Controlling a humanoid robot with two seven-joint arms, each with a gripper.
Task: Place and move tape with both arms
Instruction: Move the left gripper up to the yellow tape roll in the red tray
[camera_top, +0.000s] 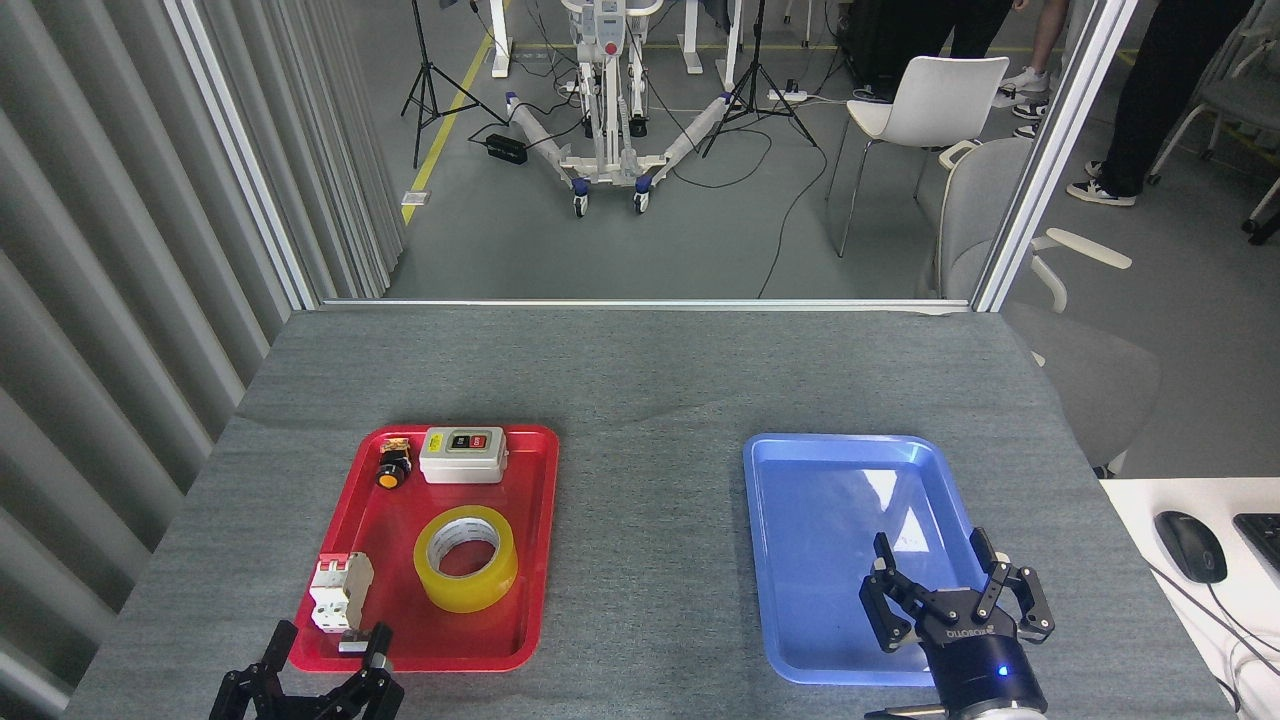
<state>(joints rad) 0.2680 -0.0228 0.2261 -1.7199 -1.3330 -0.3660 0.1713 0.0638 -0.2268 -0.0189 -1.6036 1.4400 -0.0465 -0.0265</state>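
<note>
Left gripper (325, 655): black clawed gripper at the bench's near edge, just in front of the red tray's near rim; fingers spread apart, holding nothing; only its tips show above the picture's lower edge, the arm behind it out of view.
Right gripper (952, 592): black clawed gripper with a small blue light on its wrist, over the near right corner of the blue plastic tray (800, 560); fingers splayed wide, nothing between them; claws point away from the robot.
White circuit breaker (340, 592): stands in the near left corner of the red plastic tray (535, 560), just beyond the left gripper.
Risk, breaker: as I judge it, a reach forward from the left could clip this block and tip it, since it lies close to the straight path.
Tape (466, 557): wide roll of translucent yellow packing tape with a white core, lying flat in the red tray's near right part, hole upward, untouched by either gripper.
Risk, grasp: the smooth round wall may slip from the claws if they close off-centre; one finger through the core looks safer.
Risk, tray: a push on the roll could slide the light red tray on the grey bench (650, 380).
Push button (392, 468) and grey switch box (463, 455): at the red tray's far edge, well clear of the roll.
</note>
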